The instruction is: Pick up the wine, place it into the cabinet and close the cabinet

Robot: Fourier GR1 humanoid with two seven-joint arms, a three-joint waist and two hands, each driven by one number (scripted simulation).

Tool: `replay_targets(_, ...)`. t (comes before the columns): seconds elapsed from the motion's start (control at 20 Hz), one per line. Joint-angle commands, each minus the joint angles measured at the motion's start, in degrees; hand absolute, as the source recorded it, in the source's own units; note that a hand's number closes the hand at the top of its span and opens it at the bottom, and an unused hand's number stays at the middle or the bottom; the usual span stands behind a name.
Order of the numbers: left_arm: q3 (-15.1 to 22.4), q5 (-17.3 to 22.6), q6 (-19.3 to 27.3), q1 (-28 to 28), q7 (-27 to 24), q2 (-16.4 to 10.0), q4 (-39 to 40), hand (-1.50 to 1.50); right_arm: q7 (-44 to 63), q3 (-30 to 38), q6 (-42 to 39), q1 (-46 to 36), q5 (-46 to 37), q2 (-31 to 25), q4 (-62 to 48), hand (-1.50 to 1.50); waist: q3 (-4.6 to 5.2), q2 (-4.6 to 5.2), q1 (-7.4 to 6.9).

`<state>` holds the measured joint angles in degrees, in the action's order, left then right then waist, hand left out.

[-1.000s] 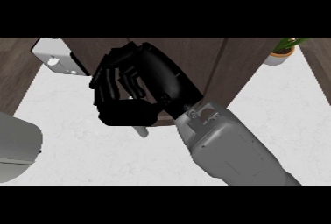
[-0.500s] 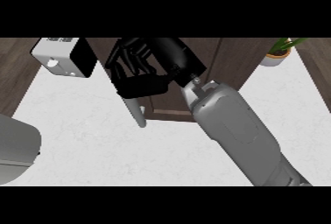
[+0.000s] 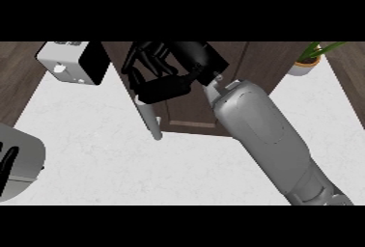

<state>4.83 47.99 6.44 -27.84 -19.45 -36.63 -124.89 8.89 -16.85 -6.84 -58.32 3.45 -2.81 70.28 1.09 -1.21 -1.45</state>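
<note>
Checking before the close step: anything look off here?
Only the cabinet: its handle slants out past the lower edge over the counter, so the door looks ajar. The right hand is at it. No wine shows in this view. Nothing looks spilled or damaged.

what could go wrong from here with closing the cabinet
The right hand sits at the edge of the cabinet door, right by its handle; it may slip off that edge while pushing. The wine is not visible, so if it stands near the opening, the door might hit it.
</note>
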Motion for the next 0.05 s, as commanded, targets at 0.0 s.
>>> replay_targets(0.0, 2.0, -1.2, 1.8, 3.4, 1.0, 1.1, 1.6, -1.50, -0.7, 6.2, 3.6, -1.3, -2.5, -5.2, -7.7, 1.50, -1.06, 2.17, 1.43)
